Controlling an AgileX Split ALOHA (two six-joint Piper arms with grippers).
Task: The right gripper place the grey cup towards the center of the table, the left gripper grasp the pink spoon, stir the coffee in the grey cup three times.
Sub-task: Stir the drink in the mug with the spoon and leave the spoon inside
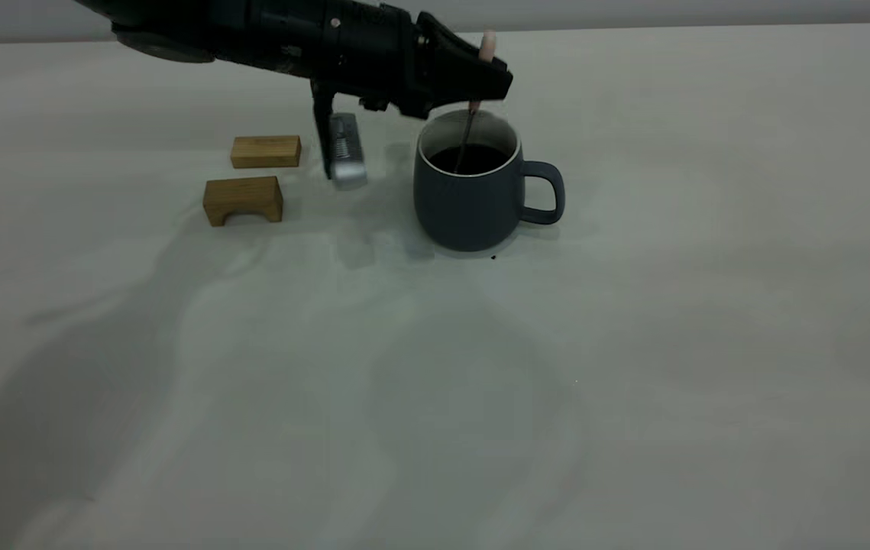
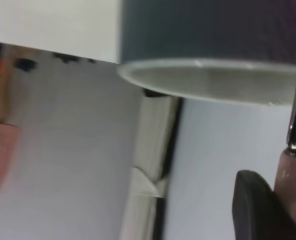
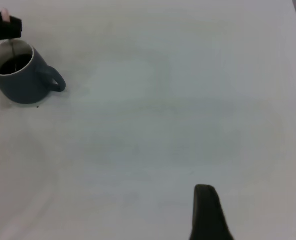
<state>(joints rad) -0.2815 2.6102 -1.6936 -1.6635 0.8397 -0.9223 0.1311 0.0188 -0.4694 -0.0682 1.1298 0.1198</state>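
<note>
Exterior view first: the grey cup (image 1: 473,200) stands upright on the tabletop (image 1: 633,344), its handle turned away from the two wooden blocks (image 1: 255,182) that sit well off to the cup's other side. Directly above the cup's mouth hangs the left gripper (image 1: 480,84), its jaws clamped on the pink spoon (image 1: 477,99); the pink handle tip pokes out above the jaws and the metal neck runs straight down into the coffee (image 1: 467,158). A tiny dark speck lies on the tabletop just beside the cup's base

Left wrist view: the cup's pale rim shows in the upper right of the frame, and a black finger presses against the spoon's pink handle where it meets the grey neck, which reaches toward the cup's rim

Right wrist view: the cup sits far from the right gripper (image 3: 208,215), which is parked well away over bare tabletop. Only one dark finger shows, so whether its jaws are open or closed I cannot tell

By my reading the cup is placed and the spoon grasped and dipped, so the stirring is the step in hand; how many of the three turns remain cannot be judged
</note>
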